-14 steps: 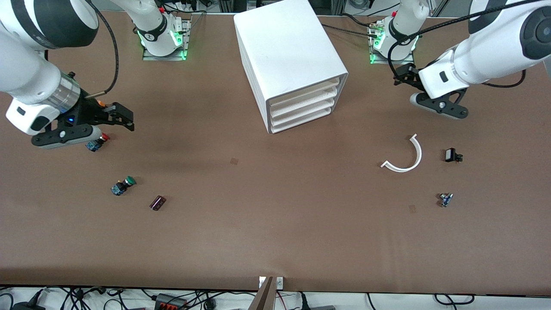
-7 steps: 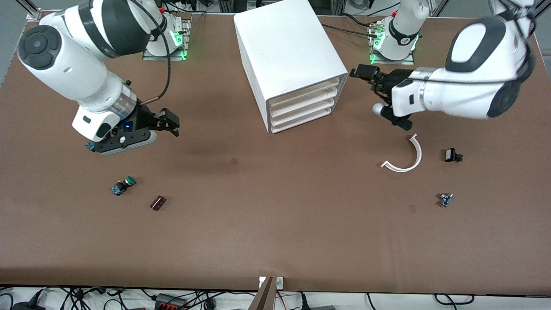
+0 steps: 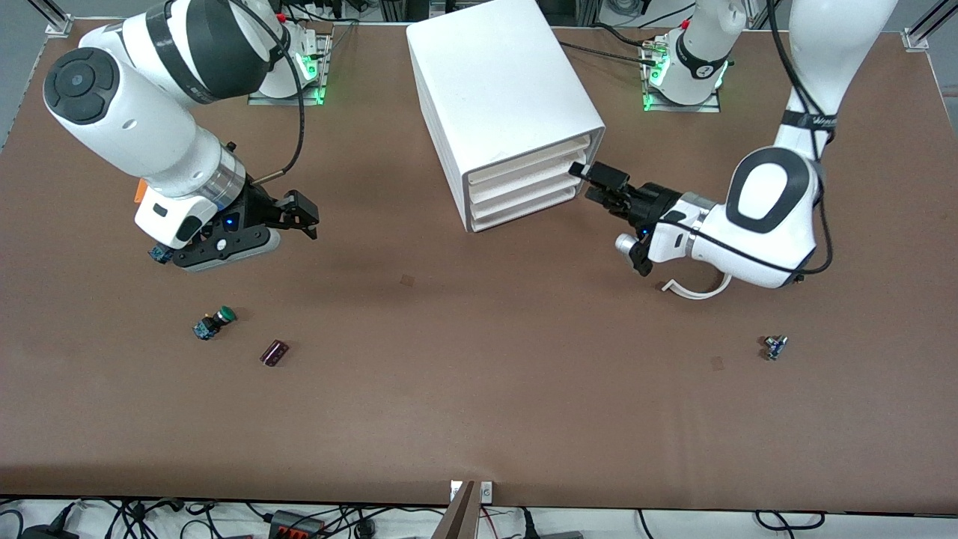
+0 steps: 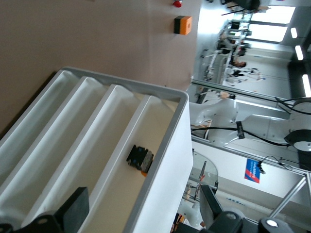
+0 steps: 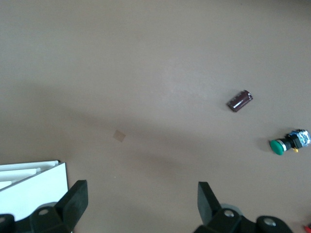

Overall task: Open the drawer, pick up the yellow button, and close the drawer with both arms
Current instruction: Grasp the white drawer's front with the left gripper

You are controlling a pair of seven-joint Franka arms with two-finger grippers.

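Evenly bright from overhead; soft blurred shadows on the matte brown table [image 3: 479, 389]; blown-out windows in left wrist view; sharp focus.

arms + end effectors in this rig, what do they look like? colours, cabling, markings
Both arms are glossy white shells with black joint bands and round black caps. Left end effector and right end effector are black, with two blocky fingers, on white wrist housings. A black cable loops along each forearm. The right wrist shows a blue light; both bases glow green.

green button [image 3: 215, 322] | dark capacitor [image 3: 274, 352] beside it | white arc [image 3: 692, 290]
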